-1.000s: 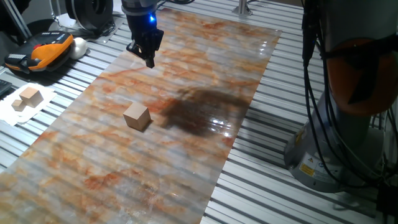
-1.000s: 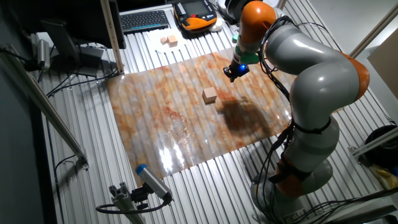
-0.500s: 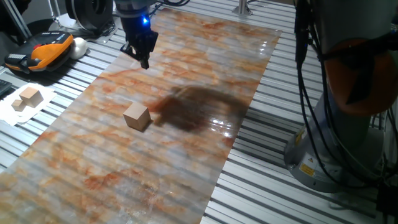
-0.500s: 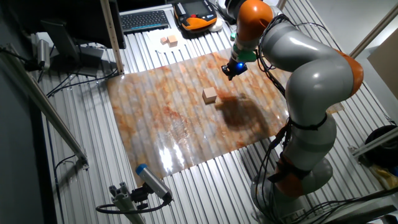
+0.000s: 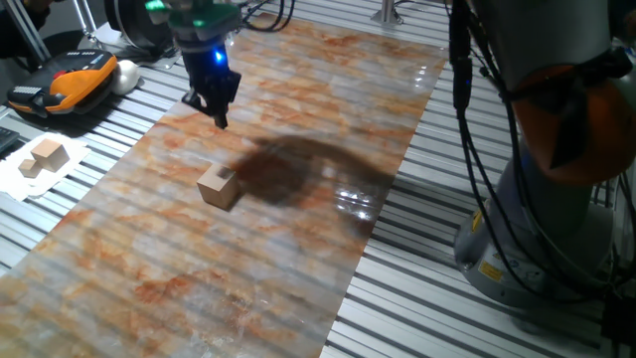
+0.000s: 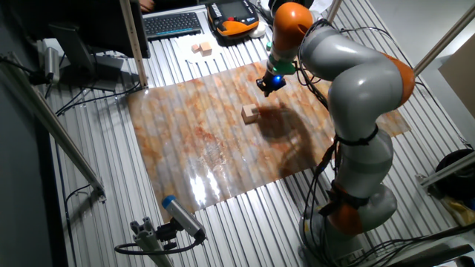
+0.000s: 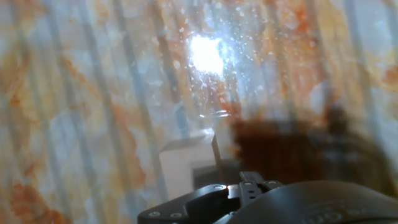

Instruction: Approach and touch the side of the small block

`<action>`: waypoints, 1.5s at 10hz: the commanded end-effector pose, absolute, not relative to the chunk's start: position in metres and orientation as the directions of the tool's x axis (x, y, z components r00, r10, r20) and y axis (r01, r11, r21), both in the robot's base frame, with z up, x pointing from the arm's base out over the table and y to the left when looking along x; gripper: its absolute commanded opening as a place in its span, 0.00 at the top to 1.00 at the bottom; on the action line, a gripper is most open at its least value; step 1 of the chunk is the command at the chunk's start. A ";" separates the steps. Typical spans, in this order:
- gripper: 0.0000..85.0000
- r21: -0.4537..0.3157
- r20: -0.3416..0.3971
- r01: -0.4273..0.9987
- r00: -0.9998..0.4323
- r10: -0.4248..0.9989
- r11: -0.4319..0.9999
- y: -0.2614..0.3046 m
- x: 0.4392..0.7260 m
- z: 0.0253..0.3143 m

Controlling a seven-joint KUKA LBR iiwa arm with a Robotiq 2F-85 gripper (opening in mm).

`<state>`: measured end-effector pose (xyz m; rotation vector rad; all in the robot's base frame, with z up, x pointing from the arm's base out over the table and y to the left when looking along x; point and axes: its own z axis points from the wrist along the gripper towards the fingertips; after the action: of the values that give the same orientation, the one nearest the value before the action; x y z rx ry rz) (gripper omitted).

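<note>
The small block (image 5: 218, 186) is a light-tan wooden cube resting on the marbled orange-grey sheet (image 5: 298, 229). It also shows in the other fixed view as the small block (image 6: 250, 113). My gripper (image 5: 220, 119) hangs above the sheet, behind and slightly left of the cube, a clear gap away and not touching it. Its fingers taper to one point with nothing between them, so it looks shut. From the other side the gripper (image 6: 266, 88) sits up and right of the cube. In the hand view the block (image 7: 186, 163) appears pale and blurred just above the dark gripper body at the bottom edge.
Pale wooden blocks on white paper (image 5: 42, 157) lie off the sheet's left edge. An orange-black device (image 5: 70, 80) sits at the far left, and a keyboard (image 6: 172, 24) in front of it. The arm's base (image 5: 542, 219) stands to the right. The arm's dark shadow (image 5: 288, 174) falls beside the cube.
The gripper has slid leftward across the far part of the sheet, ending more directly behind the cube. The shadow followed it. The cube has not moved.
</note>
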<state>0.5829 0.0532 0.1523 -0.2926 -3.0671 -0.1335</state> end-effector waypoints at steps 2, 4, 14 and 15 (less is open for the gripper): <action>1.00 0.097 0.070 0.188 -0.981 0.182 0.977 0.051 0.588 0.132; 1.00 0.110 0.080 0.196 -0.979 0.188 0.974 0.051 0.588 0.127; 1.00 0.110 0.061 0.197 -0.980 0.191 0.974 0.054 0.581 0.108; 1.00 0.112 0.063 0.197 -0.980 0.191 0.974 0.054 0.581 0.108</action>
<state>0.5808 0.0537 0.1079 -0.3024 -3.0693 -0.1820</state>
